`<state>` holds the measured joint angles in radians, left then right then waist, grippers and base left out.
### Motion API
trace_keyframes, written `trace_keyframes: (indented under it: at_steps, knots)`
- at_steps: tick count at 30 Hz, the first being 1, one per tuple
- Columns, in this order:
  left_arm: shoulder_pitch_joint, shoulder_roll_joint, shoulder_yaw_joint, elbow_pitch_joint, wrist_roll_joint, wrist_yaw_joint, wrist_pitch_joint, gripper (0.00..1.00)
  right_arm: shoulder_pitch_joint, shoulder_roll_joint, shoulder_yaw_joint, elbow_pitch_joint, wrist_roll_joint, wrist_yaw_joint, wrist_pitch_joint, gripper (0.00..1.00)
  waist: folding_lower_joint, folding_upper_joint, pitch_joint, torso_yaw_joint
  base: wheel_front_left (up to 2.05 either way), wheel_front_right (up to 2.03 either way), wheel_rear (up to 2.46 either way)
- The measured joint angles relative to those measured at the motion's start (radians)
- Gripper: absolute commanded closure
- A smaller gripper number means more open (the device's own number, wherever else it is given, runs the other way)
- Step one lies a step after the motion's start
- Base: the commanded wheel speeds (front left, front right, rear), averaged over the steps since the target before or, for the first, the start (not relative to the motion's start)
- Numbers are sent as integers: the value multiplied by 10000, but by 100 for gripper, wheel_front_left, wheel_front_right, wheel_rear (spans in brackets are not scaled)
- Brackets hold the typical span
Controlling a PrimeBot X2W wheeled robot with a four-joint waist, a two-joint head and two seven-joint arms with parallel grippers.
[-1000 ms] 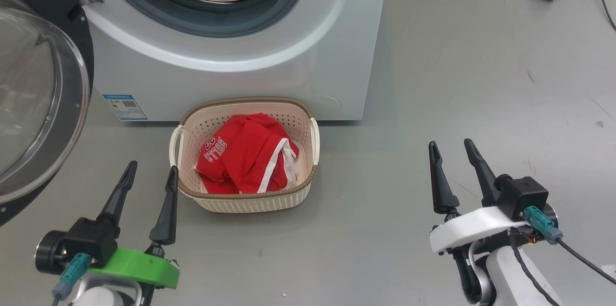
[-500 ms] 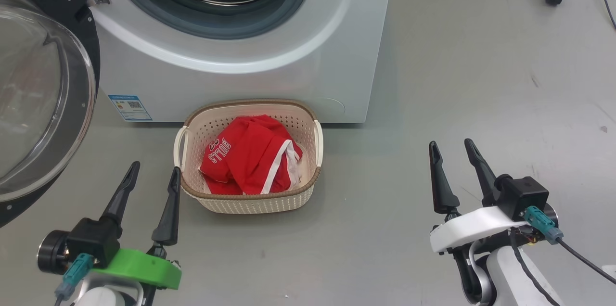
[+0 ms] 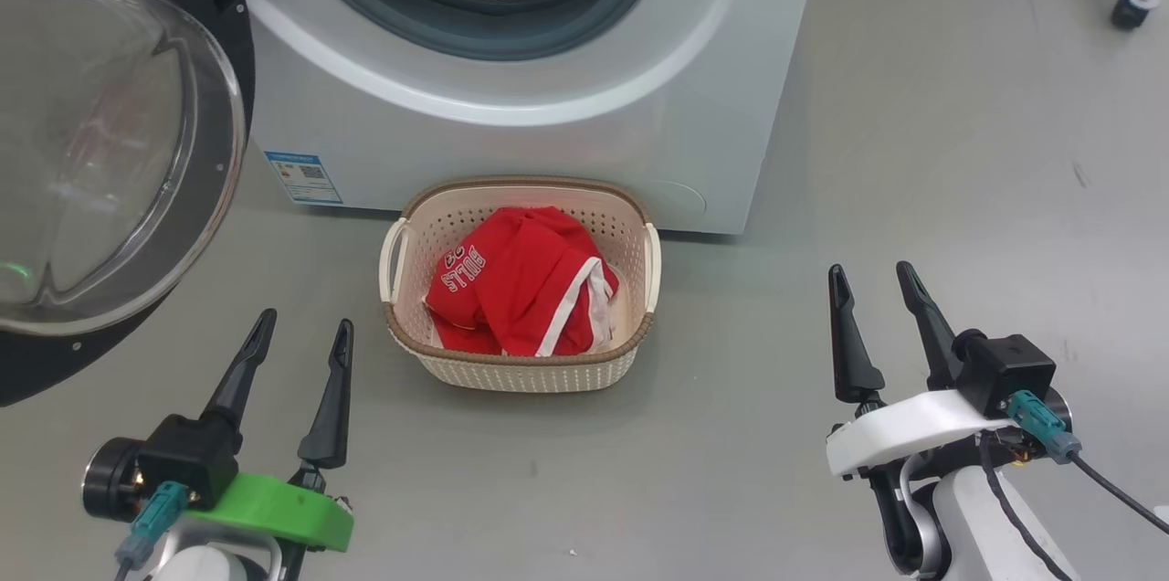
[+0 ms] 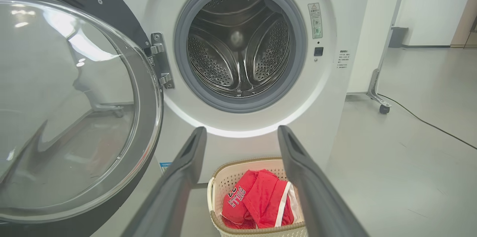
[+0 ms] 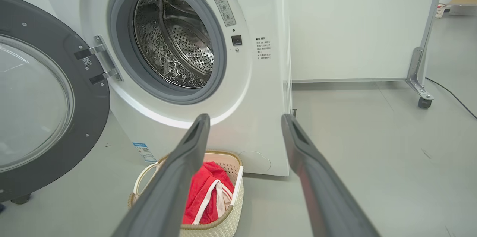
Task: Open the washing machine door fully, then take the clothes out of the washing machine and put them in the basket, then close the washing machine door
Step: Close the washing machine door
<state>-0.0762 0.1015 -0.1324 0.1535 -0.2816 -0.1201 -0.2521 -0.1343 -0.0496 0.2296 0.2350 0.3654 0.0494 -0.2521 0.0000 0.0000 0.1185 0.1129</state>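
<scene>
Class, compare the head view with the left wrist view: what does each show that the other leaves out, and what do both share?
Head view's own: the open right hand on a white wrist, and the green collar behind the open left hand. Left wrist view's own: the back of the perforated steel drum, no garment visible inside, and the warning sticker beside the opening. Shared: the white front-loading washing machine, its round black-framed glass door swung open, and the cream perforated plastic basket holding red garments with white trim.
</scene>
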Motion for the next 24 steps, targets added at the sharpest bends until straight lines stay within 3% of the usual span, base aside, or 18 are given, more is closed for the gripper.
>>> trace_keyframes:
  at_steps: [24]
  knots:
    - [2, -173, 4, 244, 17, -8, 0, 0, 213, 2, -8, 163, -117, 130, 0, 0, 0, 0, -188, 2463, 0, 0, 0]
